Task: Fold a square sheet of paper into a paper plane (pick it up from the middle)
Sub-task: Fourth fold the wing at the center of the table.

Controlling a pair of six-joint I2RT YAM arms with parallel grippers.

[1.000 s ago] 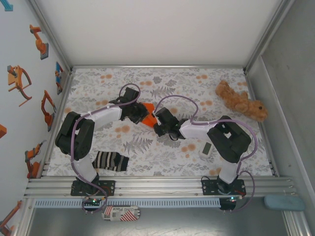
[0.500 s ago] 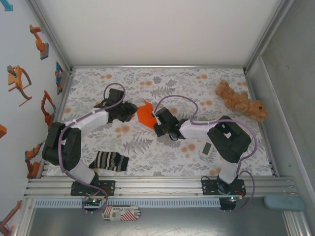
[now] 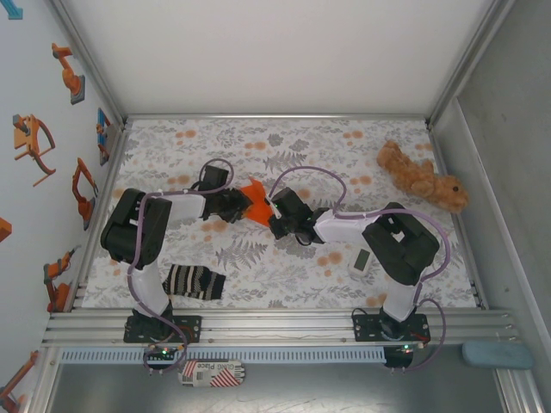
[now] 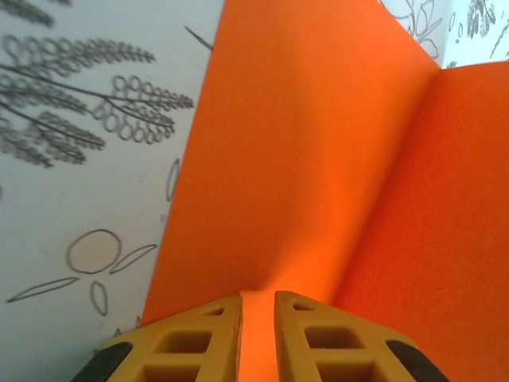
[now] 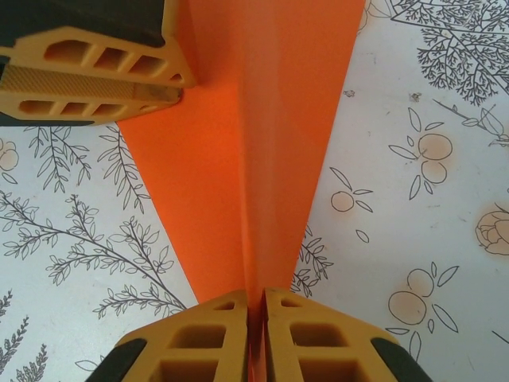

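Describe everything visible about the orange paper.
The orange paper is thin, plain, bright and matte, folded along a sharp centre crease into a V that narrows toward the right end effector, which pinches that crease. The left end effector is at the opposite, wider side. It is mid-table between them, over the floral table cover; whether it touches is unclear.

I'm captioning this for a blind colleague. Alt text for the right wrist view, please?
The right gripper, at the bottom, has its yellow jaws pinched on the narrow end of a creased orange paper that widens away over a floral tablecloth. The left gripper is at the paper's upper left edge.
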